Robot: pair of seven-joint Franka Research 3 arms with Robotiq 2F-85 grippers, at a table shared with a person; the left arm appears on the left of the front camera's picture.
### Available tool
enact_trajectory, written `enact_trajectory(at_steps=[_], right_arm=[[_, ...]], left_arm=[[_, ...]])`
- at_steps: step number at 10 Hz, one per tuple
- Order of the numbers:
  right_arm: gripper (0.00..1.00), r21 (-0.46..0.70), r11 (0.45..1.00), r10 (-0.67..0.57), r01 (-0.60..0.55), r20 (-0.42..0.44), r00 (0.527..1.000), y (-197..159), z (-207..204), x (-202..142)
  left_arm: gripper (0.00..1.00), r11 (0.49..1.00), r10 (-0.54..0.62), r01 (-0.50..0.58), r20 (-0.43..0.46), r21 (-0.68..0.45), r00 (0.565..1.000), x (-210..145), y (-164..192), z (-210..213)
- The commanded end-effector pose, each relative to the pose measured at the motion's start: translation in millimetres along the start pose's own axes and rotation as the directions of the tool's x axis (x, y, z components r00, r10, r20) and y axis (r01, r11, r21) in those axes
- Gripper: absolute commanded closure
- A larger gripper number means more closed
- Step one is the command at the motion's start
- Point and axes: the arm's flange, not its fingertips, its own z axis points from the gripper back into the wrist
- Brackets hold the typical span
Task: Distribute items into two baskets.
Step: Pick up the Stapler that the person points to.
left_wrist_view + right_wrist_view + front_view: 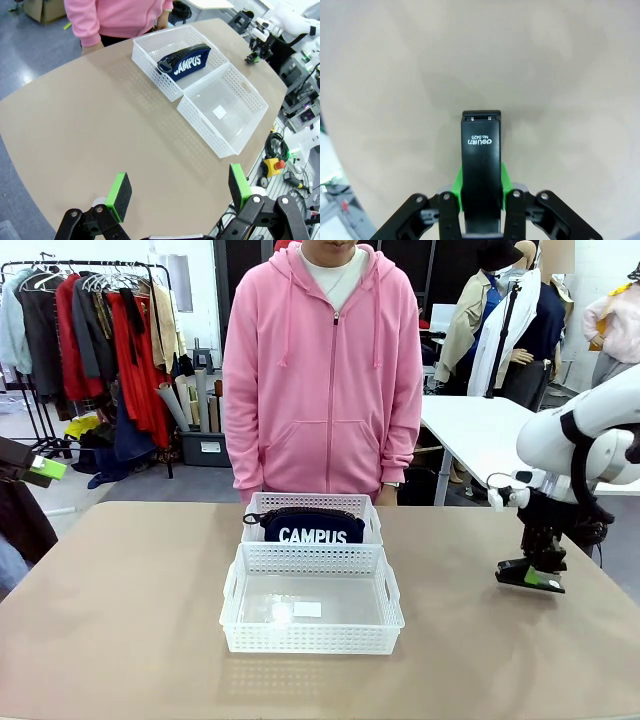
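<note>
— Looking across the table (120, 620), what strikes you first?

— The two white baskets pushed end to end in the middle. The larger basket (312, 640) sits on the robot's side, its floor bare apart from what looks like a small label. The smaller basket (313, 506) touches its far rim, right in front of the person in the pink hoodie (322, 370).

— And the pouch?

— The navy CAMPUS pouch (306, 527) lies inside the smaller basket, lettering turned toward us. I'd say that half of the sorting is settled, which leaves the big basket for the other item.

— So where is the stapler?

— Over at the right side of the table, well apart from both baskets. The right gripper (531, 576) has the black stapler (480, 165) pinched between its green pads, jaws narrow around the body. From the wrist camera the stapler runs straight out along the fingers, over bare tabletop.

— How is that arm standing?

— Bent down steeply, wrist low, the stapler at or just above the surface; I can't tell whether it's touching.

— And the other arm?

— The left gripper (179, 194) hangs high over the near left edge, jaws spread wide, holding nothing, tilted toward the baskets.
</note>
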Motion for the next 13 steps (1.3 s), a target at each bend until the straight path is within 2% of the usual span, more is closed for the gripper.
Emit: enact_trajectory(at_steps=[1,3,8,11,13], right_arm=[[1.0,-0.014,0.991,-0.132,0.133,0.05,0.99,6,47,5],[1.0,-0.064,0.97,-0.232,0.236,0.054,0.971,20,96,11],[1.0,-0.183,0.949,-0.249,0.257,0.068,0.966,81,203,40],[1.0,-0.169,0.952,-0.24,0.254,0.099,0.966,105,227,58],[1.0,-0.147,0.959,-0.226,0.242,0.114,0.967,104,228,61]], left_arm=[[0.0,1.0,0.002,-0.002,0.001,0.001,1.0,0,0,1],[0.0,1.0,0.002,-0.002,0.001,0.001,1.0,0,0,1],[0.0,1.0,0.002,-0.002,0.001,0.001,1.0,0,0,1],[0.0,1.0,0.002,-0.002,0.001,0.001,1.0,0,0,1],[0.0,1.0,0.002,-0.002,0.001,0.001,1.0,0,0,1]])
